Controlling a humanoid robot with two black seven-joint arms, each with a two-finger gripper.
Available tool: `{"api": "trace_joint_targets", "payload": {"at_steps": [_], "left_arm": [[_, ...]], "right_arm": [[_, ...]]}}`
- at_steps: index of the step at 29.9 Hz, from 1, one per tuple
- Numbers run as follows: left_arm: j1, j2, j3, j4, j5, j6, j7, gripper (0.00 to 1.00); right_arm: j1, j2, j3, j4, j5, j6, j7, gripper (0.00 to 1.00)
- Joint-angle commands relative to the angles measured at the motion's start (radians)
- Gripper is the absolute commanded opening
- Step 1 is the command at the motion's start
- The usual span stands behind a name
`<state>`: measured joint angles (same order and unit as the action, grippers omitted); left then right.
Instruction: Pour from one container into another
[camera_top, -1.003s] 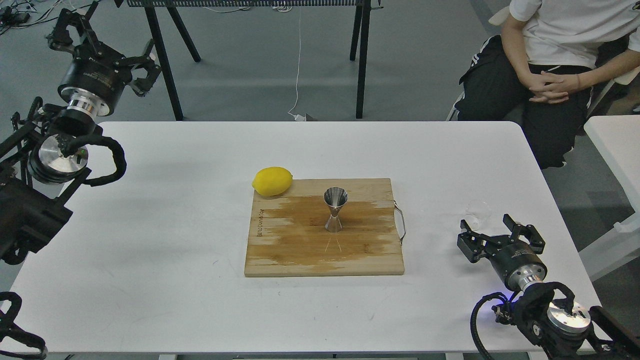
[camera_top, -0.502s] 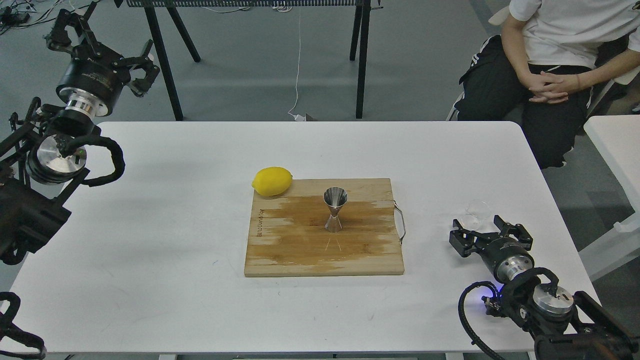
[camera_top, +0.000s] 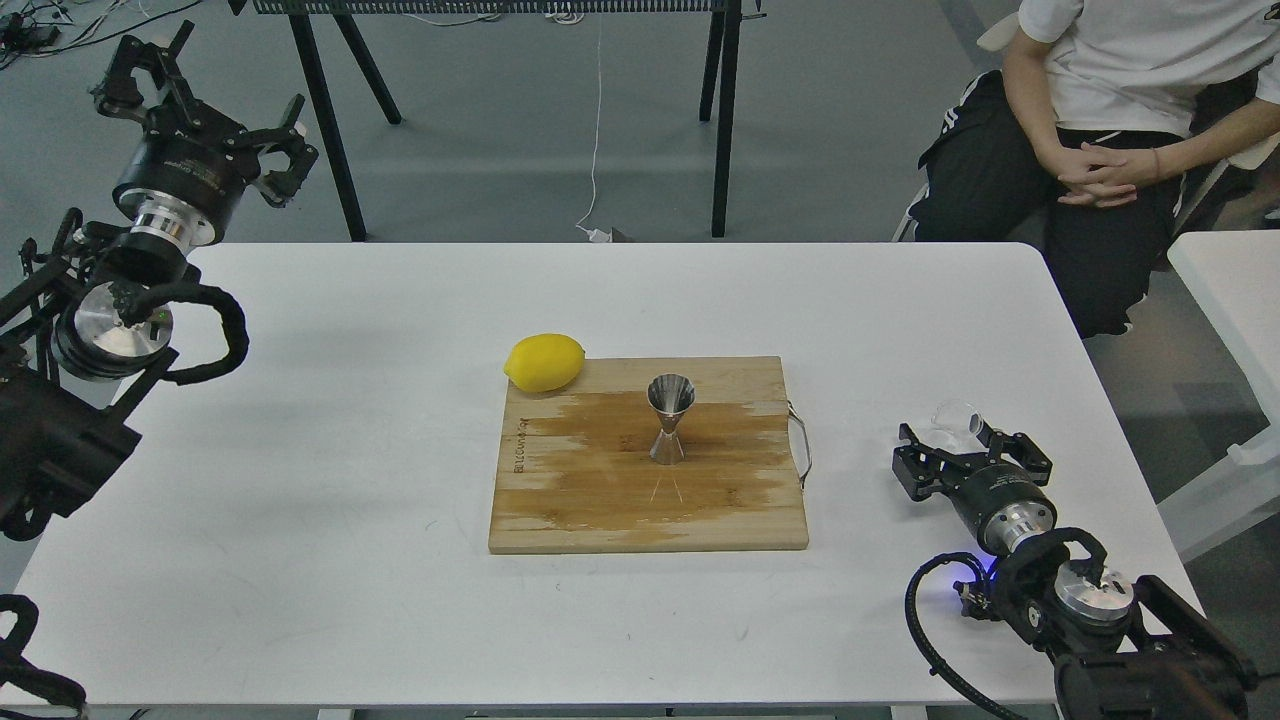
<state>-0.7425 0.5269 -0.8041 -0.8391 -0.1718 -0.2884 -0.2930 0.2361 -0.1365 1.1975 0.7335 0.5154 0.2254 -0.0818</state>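
The right black two-finger gripper (camera_top: 958, 450) sits low over the white rectangular table (camera_top: 350, 500) near its right edge, arm coming in from the bottom right corner and angled up and to the left. Its fingers are spread wide apart, one on each side of the small clear glass cup (camera_top: 955, 418), which stands on the table right at the fingertips. Can't really tell if either finger is touching the glass, it's so transparent it half vanishes against the white top.

The left black two-finger gripper (camera_top: 205, 85) is held way up high beyond the table's far left corner, wrist tilted up and away, fingers splayed open with nothing in them.

Counting stuff: one glass cup, one small shiny steel hourglass-shaped jigger (camera_top: 670, 418), one yellow lemon (camera_top: 545, 362), one rectangular wooden cutting board (camera_top: 560, 500) with a metal wire handle on its right side. The jigger stands upright around the middle of the board, on a darker wet-looking patch, well apart from the cup. The lemon rests at the board's far left corner.

One person in a white shirt and black trousers (camera_top: 1100, 120) is seated past the far right corner, hands clasped.
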Motion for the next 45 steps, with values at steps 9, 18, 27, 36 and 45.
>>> {"api": "trace_joint_targets", "payload": {"at_steps": [9,18,27,36,45], "left_arm": [[0.000,0.001,-0.003,0.000,0.000,0.000,0.000,1.00],[-0.001,0.016,-0.004,-0.002,0.000,-0.002,0.000,1.00],[-0.001,0.031,-0.006,-0.002,0.000,-0.002,0.000,1.00],[-0.001,0.041,-0.006,-0.002,0.000,-0.002,-0.001,1.00],[-0.001,0.044,-0.006,-0.002,0.000,-0.002,-0.001,1.00]], "right_arm": [[0.002,0.002,0.005,-0.002,0.002,0.000,-0.006,0.54],[0.002,0.002,-0.002,0.046,0.008,0.000,-0.016,0.39],[0.003,-0.067,-0.052,0.389,-0.020,-0.156,-0.016,0.37],[0.100,-0.064,-0.122,0.569,-0.273,-0.346,-0.016,0.35],[0.219,-0.048,-0.269,0.572,-0.374,-0.397,-0.007,0.35]]}}
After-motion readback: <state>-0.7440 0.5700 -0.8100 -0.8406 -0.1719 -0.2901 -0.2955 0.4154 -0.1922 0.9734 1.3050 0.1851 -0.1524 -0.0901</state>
